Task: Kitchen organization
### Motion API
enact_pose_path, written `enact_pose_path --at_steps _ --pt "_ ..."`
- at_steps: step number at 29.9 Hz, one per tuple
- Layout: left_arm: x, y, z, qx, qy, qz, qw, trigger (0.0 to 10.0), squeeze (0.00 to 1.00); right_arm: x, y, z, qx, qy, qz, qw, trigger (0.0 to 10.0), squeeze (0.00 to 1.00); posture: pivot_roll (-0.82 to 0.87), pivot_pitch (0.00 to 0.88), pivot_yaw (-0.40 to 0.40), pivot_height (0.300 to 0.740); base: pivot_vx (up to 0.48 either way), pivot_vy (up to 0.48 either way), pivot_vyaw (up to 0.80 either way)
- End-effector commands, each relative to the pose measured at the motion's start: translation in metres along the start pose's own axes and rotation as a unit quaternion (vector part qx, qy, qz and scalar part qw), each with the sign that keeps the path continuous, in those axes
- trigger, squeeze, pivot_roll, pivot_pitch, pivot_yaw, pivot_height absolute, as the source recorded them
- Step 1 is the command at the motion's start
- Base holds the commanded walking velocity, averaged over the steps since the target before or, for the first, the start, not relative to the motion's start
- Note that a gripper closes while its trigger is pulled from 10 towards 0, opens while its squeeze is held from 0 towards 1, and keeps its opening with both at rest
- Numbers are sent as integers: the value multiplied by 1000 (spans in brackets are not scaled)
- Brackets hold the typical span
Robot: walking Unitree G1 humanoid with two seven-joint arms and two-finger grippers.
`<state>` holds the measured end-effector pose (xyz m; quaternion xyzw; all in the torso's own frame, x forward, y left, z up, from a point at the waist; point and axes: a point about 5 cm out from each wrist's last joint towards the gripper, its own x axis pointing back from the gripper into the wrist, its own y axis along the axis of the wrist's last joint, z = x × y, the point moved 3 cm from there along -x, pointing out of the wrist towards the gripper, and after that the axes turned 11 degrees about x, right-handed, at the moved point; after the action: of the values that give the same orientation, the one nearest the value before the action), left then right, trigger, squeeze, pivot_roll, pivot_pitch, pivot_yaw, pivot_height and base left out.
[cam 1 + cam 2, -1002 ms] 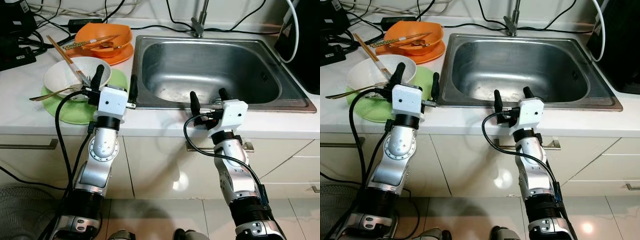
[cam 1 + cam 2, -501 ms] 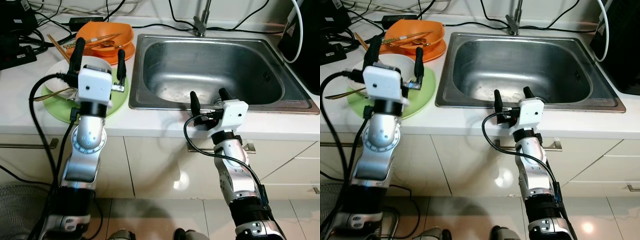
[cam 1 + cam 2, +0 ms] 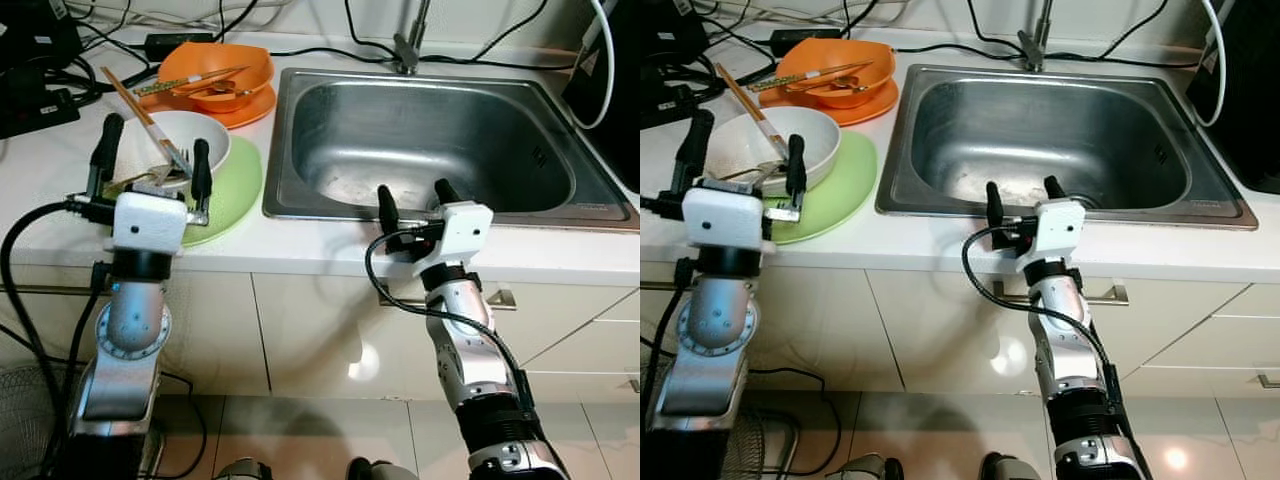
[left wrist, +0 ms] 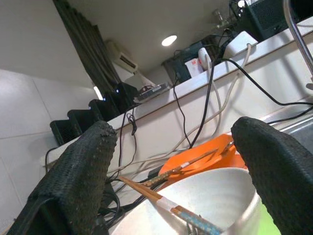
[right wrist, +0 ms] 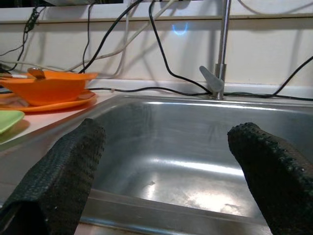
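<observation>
A white bowl [image 3: 190, 135] sits on a green plate [image 3: 237, 188] on the counter left of the steel sink [image 3: 330, 212]. Chopsticks [image 3: 128, 98] and a fork [image 3: 170, 155] lean in the bowl. My left gripper [image 3: 155, 135] is open at the bowl's near side, one finger on each side of its front rim; the left wrist view looks over the bowl [image 4: 215, 196] between both fingers [image 4: 73, 181]. Behind it, an orange bowl [image 3: 215, 72] holding utensils rests on an orange plate [image 3: 245, 112]. My right gripper [image 3: 412, 190] is open and empty at the sink's front edge.
A faucet [image 3: 408, 45] stands behind the sink. Black boxes and cables [image 3: 40, 70] crowd the back left of the counter. A dark appliance [image 3: 615, 90] stands at the right. Cabinet drawers [image 3: 320, 330] lie below the counter's front edge.
My left arm has swung left, from the sink's left edge to the near side of the white bowl. The right arm has stayed put.
</observation>
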<state>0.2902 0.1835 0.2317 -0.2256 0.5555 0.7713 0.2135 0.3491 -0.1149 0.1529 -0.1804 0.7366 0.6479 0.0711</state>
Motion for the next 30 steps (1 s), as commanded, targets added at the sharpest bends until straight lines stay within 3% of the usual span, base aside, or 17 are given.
enact_pose_path --at_steps 1,7,13,23,30 --pt "-1 8 -1 -4 -10 -11 1000 10000 0 0 0 -1 -4 -2 -2 1000 10000 0 82 89 -32 740 0 0 0" --pt "-10 32 -21 20 -58 -47 997 10000 0 -2 0 2 -7 2 -4 1000 10000 0 81 87 -30 740 0 0 0" --pt "6 22 -27 15 -63 -20 998 10000 0 -1 0 0 -7 -1 -4 1000 10000 0 84 96 -32 740 0 0 0" --pt "22 15 -19 -5 -34 11 999 10000 0 -3 0 1 -9 0 -5 1000 10000 0 107 103 -41 740 0 0 0" --pt "34 -3 4 -30 17 46 998 10000 0 -5 0 3 -14 2 -5 1000 10000 0 113 104 -44 740 0 0 0"
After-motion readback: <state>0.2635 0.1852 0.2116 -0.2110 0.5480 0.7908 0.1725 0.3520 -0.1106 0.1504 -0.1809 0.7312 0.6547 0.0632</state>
